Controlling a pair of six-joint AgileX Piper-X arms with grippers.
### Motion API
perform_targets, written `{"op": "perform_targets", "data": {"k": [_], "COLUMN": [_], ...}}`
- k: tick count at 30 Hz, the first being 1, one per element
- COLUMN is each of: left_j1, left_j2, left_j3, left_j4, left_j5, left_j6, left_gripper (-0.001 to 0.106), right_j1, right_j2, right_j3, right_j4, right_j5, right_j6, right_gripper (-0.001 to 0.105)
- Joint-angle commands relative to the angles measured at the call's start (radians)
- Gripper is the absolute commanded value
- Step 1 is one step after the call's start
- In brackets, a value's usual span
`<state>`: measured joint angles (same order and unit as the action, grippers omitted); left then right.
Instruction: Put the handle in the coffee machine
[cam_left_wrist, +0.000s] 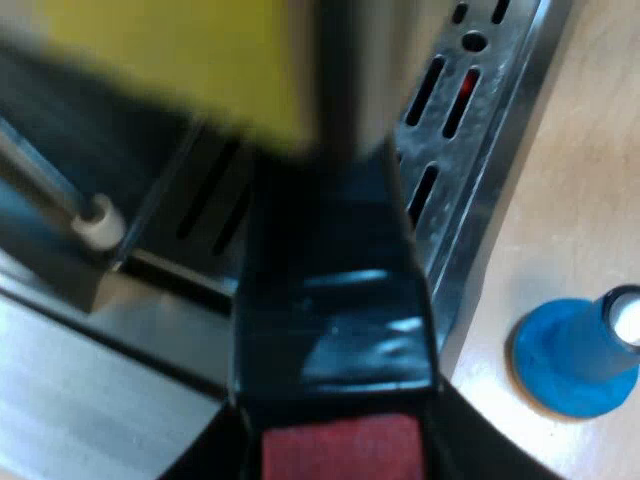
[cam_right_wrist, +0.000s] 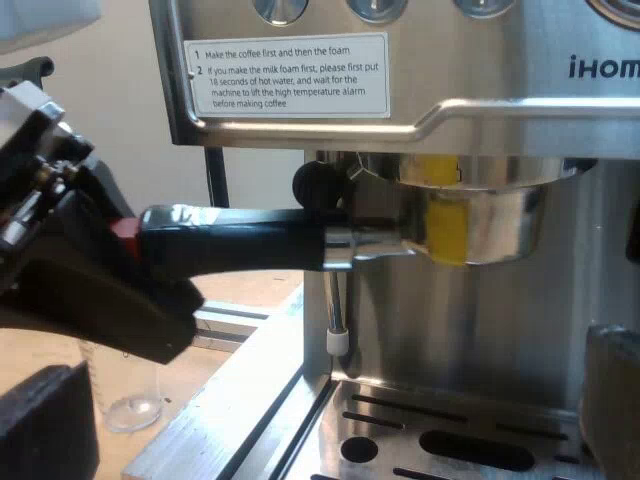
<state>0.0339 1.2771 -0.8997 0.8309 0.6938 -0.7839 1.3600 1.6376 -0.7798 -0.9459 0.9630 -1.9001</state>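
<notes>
A pale wooden table (cam_left_wrist: 585, 200) lies beside the espresso machine's slotted drip tray (cam_left_wrist: 470, 150). Seen from the left wrist, the left gripper (cam_left_wrist: 338, 462) is closed around the dark handle (cam_left_wrist: 335, 330) at its red end, and a blue tamper (cam_left_wrist: 575, 355) stands on the table off to one side of the fingers. From the right wrist, the right gripper (cam_right_wrist: 325, 410) faces the machine's steel front (cam_right_wrist: 480, 80), its fingers wide apart and holding nothing. Ahead of them the holder (cam_right_wrist: 470, 225) sits up under the brew head with its handle reaching sideways into the left gripper, and a measuring glass (cam_right_wrist: 130, 395) stands on the table below that gripper.
</notes>
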Motion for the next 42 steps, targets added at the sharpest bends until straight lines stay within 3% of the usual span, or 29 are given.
{"op": "perform_targets", "data": {"k": [1, 18, 26, 42], "left_j1": [-0.014, 0.014, 0.019, 0.010], "left_j2": [-0.019, -0.019, -0.019, -0.019], "left_j3": [-0.025, -0.025, -0.025, -0.025], "left_j4": [-0.045, -0.054, -0.067, -0.119], "left_j5": [0.066, 0.072, 0.119, 0.112], "left_j6": [-0.043, -0.066, -0.041, -0.019], "left_gripper": [0.001, 0.001, 0.001, 0.001], "right_j1": [0.001, 0.001, 0.001, 0.001], "right_j2": [-0.002, -0.002, -0.002, -0.002], "right_j3": [-0.001, -0.001, -0.001, -0.001], "right_j4": [-0.014, -0.014, -0.014, -0.014], "right_j5": [0.005, 0.020, 0.020, 0.020], "right_j6": [-0.008, -0.008, -0.008, -0.008], "right_gripper": [0.105, 0.105, 0.105, 0.105]}}
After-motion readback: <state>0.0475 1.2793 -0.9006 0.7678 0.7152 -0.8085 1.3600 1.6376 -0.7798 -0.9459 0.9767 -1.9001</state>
